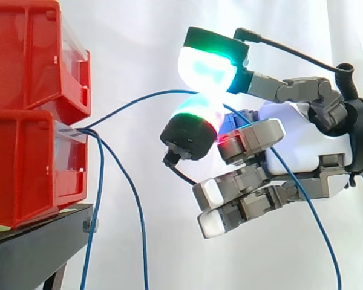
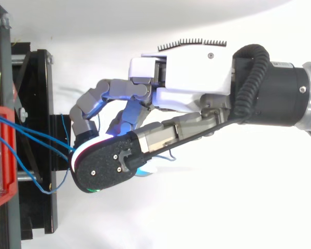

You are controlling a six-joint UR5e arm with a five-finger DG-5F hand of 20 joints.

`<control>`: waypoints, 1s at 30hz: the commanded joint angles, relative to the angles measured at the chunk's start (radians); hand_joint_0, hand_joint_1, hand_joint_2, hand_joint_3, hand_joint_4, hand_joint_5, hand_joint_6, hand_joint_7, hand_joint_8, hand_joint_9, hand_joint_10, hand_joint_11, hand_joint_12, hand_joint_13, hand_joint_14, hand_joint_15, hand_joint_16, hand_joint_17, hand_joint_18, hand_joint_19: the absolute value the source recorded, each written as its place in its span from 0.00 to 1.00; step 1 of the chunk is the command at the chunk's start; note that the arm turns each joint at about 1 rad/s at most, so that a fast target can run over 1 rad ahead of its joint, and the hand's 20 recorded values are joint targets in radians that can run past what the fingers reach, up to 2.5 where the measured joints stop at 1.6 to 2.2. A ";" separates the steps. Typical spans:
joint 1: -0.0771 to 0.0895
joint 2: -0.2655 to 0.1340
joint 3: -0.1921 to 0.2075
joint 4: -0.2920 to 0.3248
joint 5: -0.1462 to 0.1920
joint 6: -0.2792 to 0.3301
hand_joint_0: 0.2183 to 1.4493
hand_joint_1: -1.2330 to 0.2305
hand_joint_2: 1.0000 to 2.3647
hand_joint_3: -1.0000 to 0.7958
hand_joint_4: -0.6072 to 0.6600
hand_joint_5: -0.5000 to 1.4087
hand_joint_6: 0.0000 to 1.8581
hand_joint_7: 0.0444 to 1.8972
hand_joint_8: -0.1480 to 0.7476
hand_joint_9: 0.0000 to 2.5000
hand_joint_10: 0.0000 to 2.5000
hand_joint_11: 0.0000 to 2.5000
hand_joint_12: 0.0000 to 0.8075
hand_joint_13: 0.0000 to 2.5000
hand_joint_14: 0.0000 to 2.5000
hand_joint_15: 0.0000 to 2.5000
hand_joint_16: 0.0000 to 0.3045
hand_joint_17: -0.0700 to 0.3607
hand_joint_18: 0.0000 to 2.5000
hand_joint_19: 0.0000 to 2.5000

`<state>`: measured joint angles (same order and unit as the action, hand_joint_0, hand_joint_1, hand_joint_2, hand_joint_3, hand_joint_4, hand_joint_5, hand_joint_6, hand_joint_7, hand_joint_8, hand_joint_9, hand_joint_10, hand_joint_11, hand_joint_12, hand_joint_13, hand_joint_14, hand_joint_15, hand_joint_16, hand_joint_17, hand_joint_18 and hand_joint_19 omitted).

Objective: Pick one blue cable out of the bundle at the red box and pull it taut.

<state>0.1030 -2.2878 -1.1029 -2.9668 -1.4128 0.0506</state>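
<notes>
Two red bins are stacked at the left; the lower red box (image 1: 24, 175) (image 2: 1, 155) has a bundle of thin blue cables coming out at its top front edge. One blue cable (image 1: 145, 98) arcs up and right from the box to my hand (image 1: 302, 145) (image 2: 192, 78). Two glowing fingertips (image 1: 206, 66) pinch it between them, one pad above and one below. Past the pinch this cable runs down in front of the palm toward the lower right. It still curves between box and hand. The other fingers are curled below, holding nothing.
Two more blue cables (image 1: 139, 217) hang loose from the box down past the black stand (image 1: 36, 248) (image 2: 39, 104). In the top view the blue cables (image 2: 36, 137) cross the stand toward my fingertips. A white curtain lies behind.
</notes>
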 commanded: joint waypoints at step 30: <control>0.001 0.001 0.000 0.002 0.003 -0.002 0.31 0.30 0.01 0.49 0.62 0.20 0.48 0.61 0.49 0.48 0.12 0.65 0.46 0.36 0.01 0.27 0.20 0.48 0.24 0.19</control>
<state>0.1035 -2.2878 -1.1029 -2.9654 -1.4112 0.0491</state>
